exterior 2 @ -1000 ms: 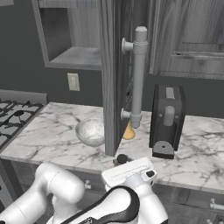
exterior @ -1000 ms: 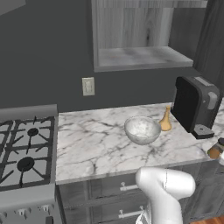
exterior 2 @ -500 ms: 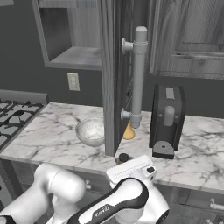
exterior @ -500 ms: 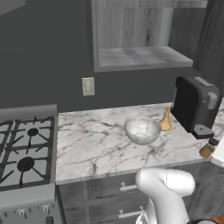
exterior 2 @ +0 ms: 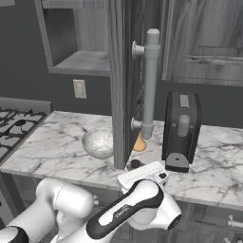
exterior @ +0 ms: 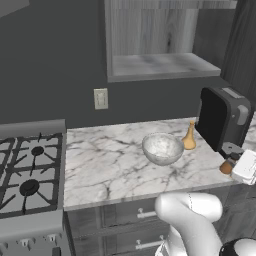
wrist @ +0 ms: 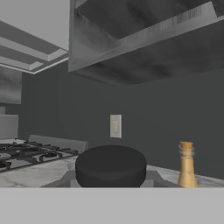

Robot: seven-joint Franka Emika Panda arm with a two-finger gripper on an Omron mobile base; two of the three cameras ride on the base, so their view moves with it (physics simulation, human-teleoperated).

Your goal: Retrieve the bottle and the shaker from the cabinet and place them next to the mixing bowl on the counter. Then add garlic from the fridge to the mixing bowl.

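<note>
One shaker (exterior: pixel 229 163) clamped in end effector (exterior: pixel 239 168), now lower over counter (exterior: pixel 110 165), nearer bottle (exterior: pixel 189 136)

Tabletop (exterior: pixel 110 165): white marble, grey veins. Bottle (exterior: pixel 189 136): golden-tan. Mixing bowl (exterior: pixel 162 148): glassy whitish-grey. Shaker (exterior: pixel 228 163): orange-brown, dark cap. Cabinet (exterior: pixel 150 35): grey wood-grain. Wall: dark grey; outlet (exterior: pixel 101 98): off-white.

The marble counter (exterior: pixel 115 170) carries the mixing bowl (exterior: pixel 162 148) mid-slab, the bottle (exterior: pixel 189 136) just beside it (back-right), and a black coffee machine.
</note>
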